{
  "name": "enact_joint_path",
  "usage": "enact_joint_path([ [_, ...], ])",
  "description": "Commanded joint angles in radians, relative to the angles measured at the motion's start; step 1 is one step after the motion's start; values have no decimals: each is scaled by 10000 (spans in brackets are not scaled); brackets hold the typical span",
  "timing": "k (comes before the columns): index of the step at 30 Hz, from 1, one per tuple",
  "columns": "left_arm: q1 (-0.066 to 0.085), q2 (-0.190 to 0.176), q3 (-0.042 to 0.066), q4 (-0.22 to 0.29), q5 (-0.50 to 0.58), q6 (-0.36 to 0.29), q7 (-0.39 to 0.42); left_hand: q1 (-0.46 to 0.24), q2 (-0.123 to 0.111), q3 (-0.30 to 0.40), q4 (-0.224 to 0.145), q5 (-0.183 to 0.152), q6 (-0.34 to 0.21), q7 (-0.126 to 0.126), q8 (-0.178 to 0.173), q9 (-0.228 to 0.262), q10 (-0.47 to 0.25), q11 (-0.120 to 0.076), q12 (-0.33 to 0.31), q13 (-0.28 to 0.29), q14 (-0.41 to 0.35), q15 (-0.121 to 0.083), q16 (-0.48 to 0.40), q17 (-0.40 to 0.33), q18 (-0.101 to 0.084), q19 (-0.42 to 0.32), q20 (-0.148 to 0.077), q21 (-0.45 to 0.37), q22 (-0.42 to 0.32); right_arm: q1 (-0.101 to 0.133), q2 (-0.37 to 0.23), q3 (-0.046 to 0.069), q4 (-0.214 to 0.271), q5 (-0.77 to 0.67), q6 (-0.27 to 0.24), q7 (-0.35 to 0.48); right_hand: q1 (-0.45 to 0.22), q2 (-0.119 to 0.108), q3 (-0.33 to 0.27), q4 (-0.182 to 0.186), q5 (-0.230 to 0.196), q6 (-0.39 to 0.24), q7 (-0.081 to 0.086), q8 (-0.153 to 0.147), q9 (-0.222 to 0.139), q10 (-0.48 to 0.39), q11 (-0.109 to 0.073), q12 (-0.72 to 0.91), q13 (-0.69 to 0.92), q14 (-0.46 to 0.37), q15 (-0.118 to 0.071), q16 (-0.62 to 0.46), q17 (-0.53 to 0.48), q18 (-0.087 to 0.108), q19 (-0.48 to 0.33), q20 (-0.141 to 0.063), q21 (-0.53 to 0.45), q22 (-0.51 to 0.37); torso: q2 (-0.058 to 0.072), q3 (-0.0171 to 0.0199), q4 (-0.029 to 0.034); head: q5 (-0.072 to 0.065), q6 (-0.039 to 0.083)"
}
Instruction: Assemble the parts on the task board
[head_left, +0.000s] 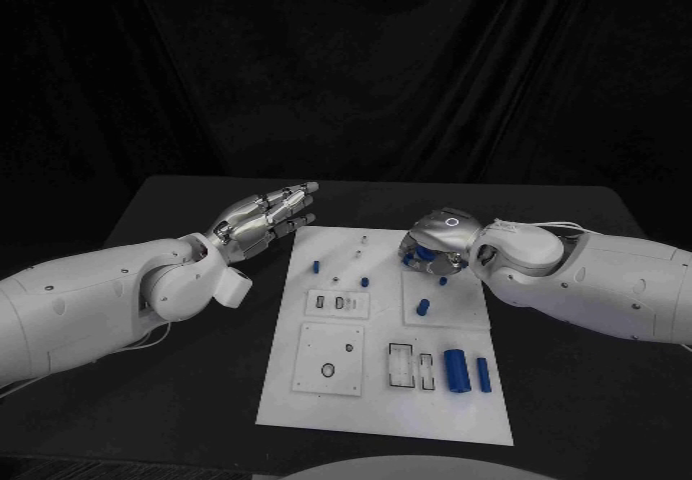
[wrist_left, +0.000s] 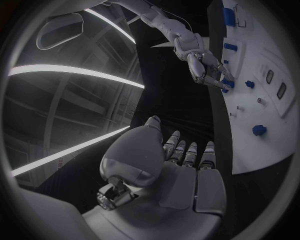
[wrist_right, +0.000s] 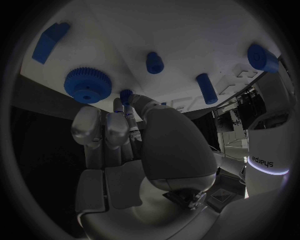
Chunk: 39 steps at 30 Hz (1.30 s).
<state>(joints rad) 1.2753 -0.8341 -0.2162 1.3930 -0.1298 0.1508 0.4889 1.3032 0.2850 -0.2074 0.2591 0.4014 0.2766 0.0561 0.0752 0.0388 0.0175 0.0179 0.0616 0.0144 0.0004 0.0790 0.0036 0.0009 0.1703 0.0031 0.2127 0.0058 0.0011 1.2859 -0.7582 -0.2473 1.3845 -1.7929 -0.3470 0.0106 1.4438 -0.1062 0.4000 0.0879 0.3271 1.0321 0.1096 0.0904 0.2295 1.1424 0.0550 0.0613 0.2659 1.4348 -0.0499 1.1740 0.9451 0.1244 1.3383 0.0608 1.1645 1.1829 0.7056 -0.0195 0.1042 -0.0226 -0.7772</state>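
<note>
Meanwhile the right hand (head_left: 437, 243) pinches a small blue peg (wrist_right: 126, 95) over the task board (head_left: 378, 415); left hand (head_left: 264, 222) fingers released.

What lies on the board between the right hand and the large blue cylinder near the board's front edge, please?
In the head view, two small blue pieces lie on the task board between the right hand and the large blue cylinder; otherwise bare white board.

The scene is dim, with black backdrop and table (head_left: 188, 215) swallowing detail; the white task board (head_left: 382, 400) is the brightest surface. Bright ceiling light strips (wrist_left: 75, 70) glare in the left wrist view. Both wrist views bend straight edges and darken towards the rim.
</note>
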Motion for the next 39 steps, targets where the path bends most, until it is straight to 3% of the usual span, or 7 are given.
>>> enact_joint_path([
  [1,-13,-27,9,38,-1,94,65,126,1,70,-24,79,80,18,57,13,-9,72,53,11,-4,73,-36,-9,113,6,78,-26,14,-29,-48,-2,50,283,-287,98,115,-19,-13,-54,-20,152,-1,80,28,131,-4,52,-71,109,-2,83,74,-188,123,-17,125,85,0,-2,6,22,66],
  [7,-14,-62,9,53,-1,45,49,155,-3,88,-50,142,132,26,85,21,3,83,87,18,-4,79,-36,-9,113,16,94,-18,20,17,-105,1,147,371,-400,92,97,-32,-54,-31,-30,269,-10,117,51,226,-8,39,-178,141,1,105,116,-199,157,-15,166,142,0,-6,27,46,95],
  [12,-14,-124,9,119,-1,-16,13,204,-4,126,-92,216,219,72,142,32,62,148,237,49,-4,89,-36,-9,115,39,117,-1,32,262,-94,3,292,397,-461,94,52,-24,-99,21,1,385,-41,150,75,348,-31,37,-292,183,-9,145,185,-214,208,-19,234,227,20,-4,27,63,255],
  [20,-13,-164,9,186,-1,-105,-34,221,-6,141,-95,242,273,110,179,39,99,199,326,64,-4,79,-36,-9,115,53,128,9,39,652,173,6,260,572,-232,78,-14,-46,-163,81,135,487,-104,163,95,483,-86,28,-449,229,-49,192,274,-229,260,-47,298,318,7,-20,51,83,207],
  [30,-11,-92,10,143,-1,-156,57,237,-3,154,-103,292,258,118,183,36,92,202,322,60,-4,100,-36,-9,114,53,139,8,38,744,864,16,-454,1066,-7,174,-45,-50,-190,109,119,513,-80,155,99,533,-67,19,-525,248,-36,222,329,-246,291,-49,344,377,3,-21,63,67,148],
  [35,-10,-67,10,111,-1,-186,145,244,-11,156,-109,312,170,112,157,22,81,195,306,55,-4,115,-36,-9,111,47,143,3,34,744,1249,19,-846,1110,-75,204,-42,-47,-189,109,115,508,-79,150,97,534,-67,17,-532,253,-36,233,348,-250,299,-48,358,392,10,-5,-11,105,139],
  [39,-9,-39,10,84,-1,-152,187,278,-133,111,-183,374,43,81,121,6,59,162,301,51,-4,138,-36,-9,107,39,136,-4,29,733,1505,22,-1122,1121,-157,243,-36,-44,-186,107,112,497,-74,140,93,535,-65,14,-546,260,-34,249,372,-254,308,-47,373,408,11,2,21,88,152],
])
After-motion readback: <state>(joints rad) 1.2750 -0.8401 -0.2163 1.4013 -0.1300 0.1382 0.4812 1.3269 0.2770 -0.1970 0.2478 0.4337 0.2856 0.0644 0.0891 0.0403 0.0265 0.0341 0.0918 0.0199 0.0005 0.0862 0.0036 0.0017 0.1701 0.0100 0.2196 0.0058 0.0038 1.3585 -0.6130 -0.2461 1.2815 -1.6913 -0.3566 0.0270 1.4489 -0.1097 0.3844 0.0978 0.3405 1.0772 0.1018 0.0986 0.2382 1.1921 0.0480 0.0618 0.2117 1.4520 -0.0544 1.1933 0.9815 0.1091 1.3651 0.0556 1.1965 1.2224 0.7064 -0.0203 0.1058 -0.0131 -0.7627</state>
